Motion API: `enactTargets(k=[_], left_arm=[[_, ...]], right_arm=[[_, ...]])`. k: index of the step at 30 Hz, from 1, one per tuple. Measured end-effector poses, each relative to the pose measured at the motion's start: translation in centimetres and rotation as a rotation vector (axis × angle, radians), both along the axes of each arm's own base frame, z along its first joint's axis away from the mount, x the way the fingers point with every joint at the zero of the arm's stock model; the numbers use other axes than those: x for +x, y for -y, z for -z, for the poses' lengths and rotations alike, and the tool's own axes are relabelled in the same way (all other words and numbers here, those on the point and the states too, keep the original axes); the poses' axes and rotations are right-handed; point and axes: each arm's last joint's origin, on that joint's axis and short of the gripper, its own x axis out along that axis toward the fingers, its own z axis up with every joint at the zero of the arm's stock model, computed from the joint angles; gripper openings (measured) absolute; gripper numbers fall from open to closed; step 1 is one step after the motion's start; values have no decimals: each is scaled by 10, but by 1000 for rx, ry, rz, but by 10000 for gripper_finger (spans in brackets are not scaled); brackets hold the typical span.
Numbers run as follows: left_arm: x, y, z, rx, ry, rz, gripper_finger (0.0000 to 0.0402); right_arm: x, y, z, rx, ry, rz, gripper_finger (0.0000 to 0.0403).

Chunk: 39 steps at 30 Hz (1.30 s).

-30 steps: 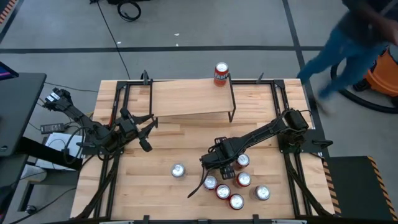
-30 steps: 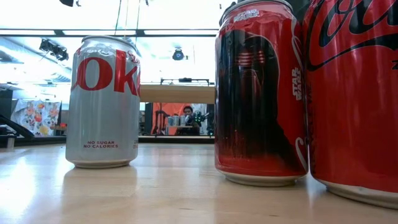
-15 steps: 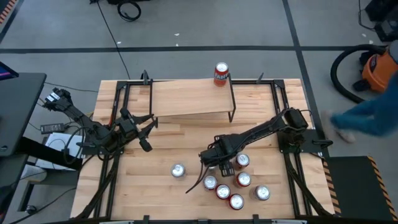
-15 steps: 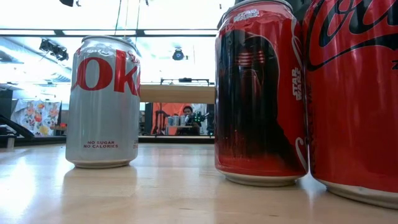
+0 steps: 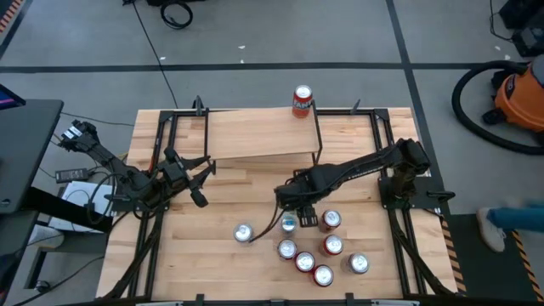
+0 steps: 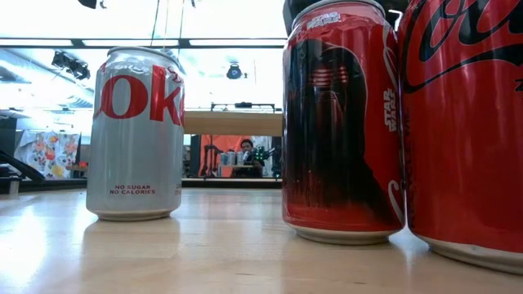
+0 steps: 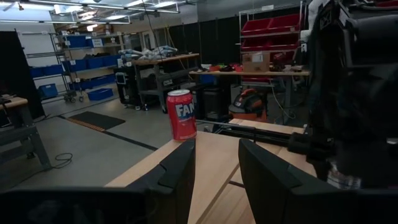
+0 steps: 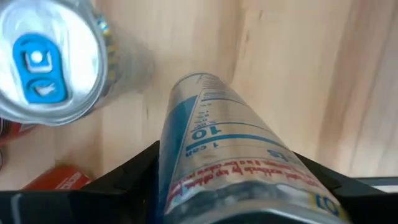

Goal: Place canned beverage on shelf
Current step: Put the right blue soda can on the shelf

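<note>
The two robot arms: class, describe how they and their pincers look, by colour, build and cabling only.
Both arms are black, built of slim jointed segments on black bases at the table's side edges. The left arm trails thin black cables off the table's edge. The left pincer has two flat, matte dark fingers; the right pincer has the same. A black cable loops down from the right arm.

A silver-and-blue can [image 8: 230,162] is gripped on its sides by the right claw [image 5: 293,212], above the tabletop near the other cans. A red can [image 5: 302,100] stands upright at the back edge of the light-wood shelf [image 5: 255,136].
</note>
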Motion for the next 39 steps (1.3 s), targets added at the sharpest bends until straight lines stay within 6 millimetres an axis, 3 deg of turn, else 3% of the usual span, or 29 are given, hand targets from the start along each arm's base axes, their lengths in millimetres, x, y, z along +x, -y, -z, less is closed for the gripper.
enactTargets(k=[26, 39], left_arm=[[0, 0, 0, 0, 0, 0, 133], [0, 0, 0, -1, 1, 0, 133]], right_arm=[[14, 36, -81, -55, 189, -3, 257], [18, 55, -112, -96, 305, -17, 257]])
